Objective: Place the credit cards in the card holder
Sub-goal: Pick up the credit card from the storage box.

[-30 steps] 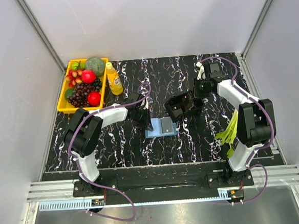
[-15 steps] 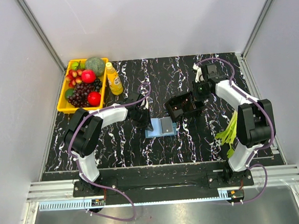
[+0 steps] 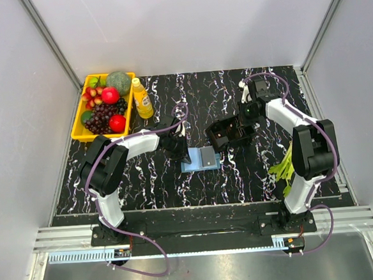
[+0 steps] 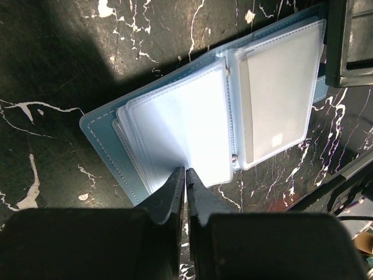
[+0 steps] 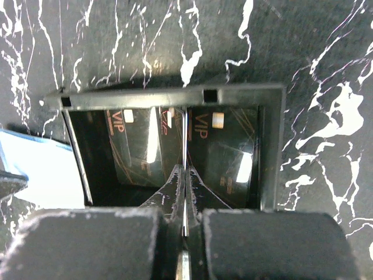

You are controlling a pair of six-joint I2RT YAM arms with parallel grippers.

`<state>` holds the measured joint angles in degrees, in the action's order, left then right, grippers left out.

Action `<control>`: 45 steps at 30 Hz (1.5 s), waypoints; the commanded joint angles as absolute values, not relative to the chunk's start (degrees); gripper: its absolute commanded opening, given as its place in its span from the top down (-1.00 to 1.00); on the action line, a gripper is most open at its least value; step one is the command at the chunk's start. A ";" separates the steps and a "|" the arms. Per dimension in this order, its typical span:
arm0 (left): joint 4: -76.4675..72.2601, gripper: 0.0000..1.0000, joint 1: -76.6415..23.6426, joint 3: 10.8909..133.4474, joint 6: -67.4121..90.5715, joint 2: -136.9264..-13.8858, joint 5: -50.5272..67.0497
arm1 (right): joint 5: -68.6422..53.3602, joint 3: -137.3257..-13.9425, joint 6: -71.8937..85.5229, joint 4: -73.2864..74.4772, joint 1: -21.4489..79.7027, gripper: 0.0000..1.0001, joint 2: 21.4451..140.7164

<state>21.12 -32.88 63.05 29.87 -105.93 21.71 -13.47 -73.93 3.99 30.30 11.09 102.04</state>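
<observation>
Two pairs of jaws are at work here, and both are closed down. At the far left of the table a yellow tray (image 3: 77, 130) of fruit and an orange-capped bottle (image 3: 142, 98) stand well apart from the job.

The left gripper (image 4: 185, 173) sits at the left edge of the open card holder (image 4: 105, 137). Its jaws are pressed together on the lower edge of a clear sleeve, apparently nipping that page to keep the book spread flat. One grey card (image 4: 274, 99) is already housed in the right-hand sleeve.

Just beyond the holder's right edge lies a black tray (image 5: 175, 96) with dark cards (image 5: 224, 151) marked VIP flat on its floor.

The right gripper (image 5: 185, 170) is over that tray. Its jaws are fully closed on a thin card (image 5: 185, 137), seen edge-on as a bright line running straight out from between them.

To the left of the right arm lie some leafy greens (image 3: 283, 167), clear of the work.

The coming move, I judge, turns on this: the holder lies to the left of the held card and nearer the arm bases, its pale corner just showing at the left edge of the right wrist view. The card stands on edge while the sleeves lie flat, so it must be turned as well as carried. The right arm has the card, the left the holder.
</observation>
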 commanded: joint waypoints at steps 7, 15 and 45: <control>21.71 0.82 -32.61 64.69 29.35 -106.70 19.16 | -6.68 -80.59 4.31 30.15 11.51 1.00 105.12; 21.71 0.82 -32.61 64.78 29.53 -106.96 19.16 | -8.16 -77.61 3.78 29.01 11.51 0.97 98.97; 21.80 0.82 -32.52 64.34 29.44 -106.52 18.98 | -0.35 -80.60 -6.50 42.45 19.86 0.97 99.05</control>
<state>21.43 -32.88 63.42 29.87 -106.15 21.65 -2.52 -78.54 -4.93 39.75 19.73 98.56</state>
